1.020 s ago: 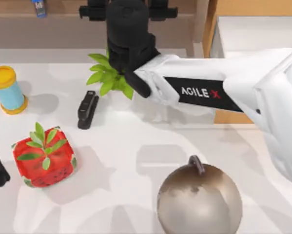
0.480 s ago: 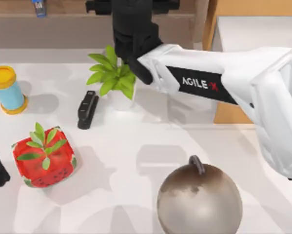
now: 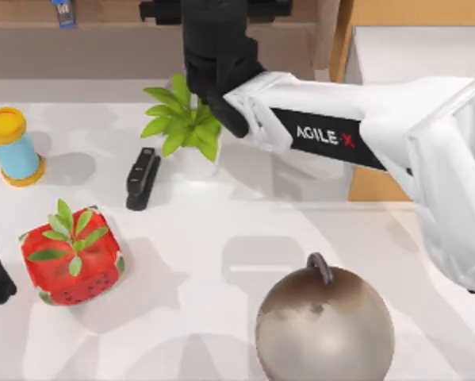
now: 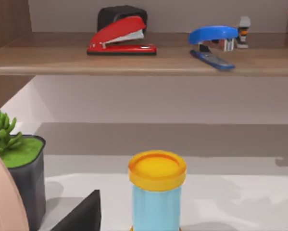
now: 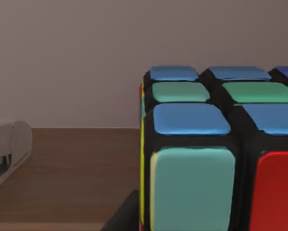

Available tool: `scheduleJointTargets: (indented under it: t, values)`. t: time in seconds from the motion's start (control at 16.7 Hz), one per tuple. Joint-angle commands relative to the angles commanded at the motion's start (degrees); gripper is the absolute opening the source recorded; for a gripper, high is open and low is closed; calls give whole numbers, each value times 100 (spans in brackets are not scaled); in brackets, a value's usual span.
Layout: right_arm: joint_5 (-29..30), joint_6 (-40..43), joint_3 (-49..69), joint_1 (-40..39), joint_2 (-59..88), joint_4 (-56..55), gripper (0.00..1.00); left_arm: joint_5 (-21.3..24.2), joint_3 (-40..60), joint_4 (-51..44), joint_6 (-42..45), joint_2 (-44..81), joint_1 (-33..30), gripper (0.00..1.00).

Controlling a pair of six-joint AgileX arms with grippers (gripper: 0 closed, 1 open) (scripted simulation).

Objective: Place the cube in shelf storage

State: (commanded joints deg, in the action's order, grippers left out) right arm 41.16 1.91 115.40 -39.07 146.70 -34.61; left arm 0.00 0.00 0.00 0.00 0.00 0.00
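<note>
Left arm: parked at the table's left edge, a black part of it low beside the strawberry block (image 3: 70, 255). Left gripper finger state: cannot tell.

Left wrist view: faces the shelf storage (image 4: 144, 60), whose board carries a red stapler (image 4: 120, 37) and a blue stapler (image 4: 215, 41). Below it a yellow-capped blue cylinder (image 4: 156, 190) stands on the table, with a small succulent pot (image 4: 16, 180) to one side.

Top view, left to right: yellow-capped cylinder, strawberry block, black stapler (image 3: 142, 178), leafy plant (image 3: 181, 127), metal ball (image 3: 324, 325). White table (image 3: 205, 238) underneath.

Right arm: reaches from the right side across to the shelf at the back, its black wrist above the shelf edge, right gripper (image 3: 215, 9) near the frame's top.

Cube (image 5: 216, 149): seen very close in the right wrist view, blue, green and red stickers facing the camera, wooden shelf board just beneath and behind it. Cube sits right at the right gripper, over the shelf. Whether the fingers pinch it or stand apart: cannot tell; whether it touches the board: cannot tell.

Compared with half a second ago: arm essentially unchanged. Compared with one second ago: wrist has moved toward the shelf, uncovering the plant.
</note>
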Motion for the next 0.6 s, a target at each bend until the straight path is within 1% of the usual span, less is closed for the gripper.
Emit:
scheduleJointTargets:
  t: [0.36, 0.42, 0.6]
  values:
    - [0, 0, 0, 0, 0, 0, 98, 0, 0, 0, 0, 0, 0, 100]
    - [0, 0, 0, 0, 0, 0, 100, 0, 0, 0, 0, 0, 0, 100]
    - [0, 0, 0, 0, 0, 0, 100, 0, 0, 0, 0, 0, 0, 100]
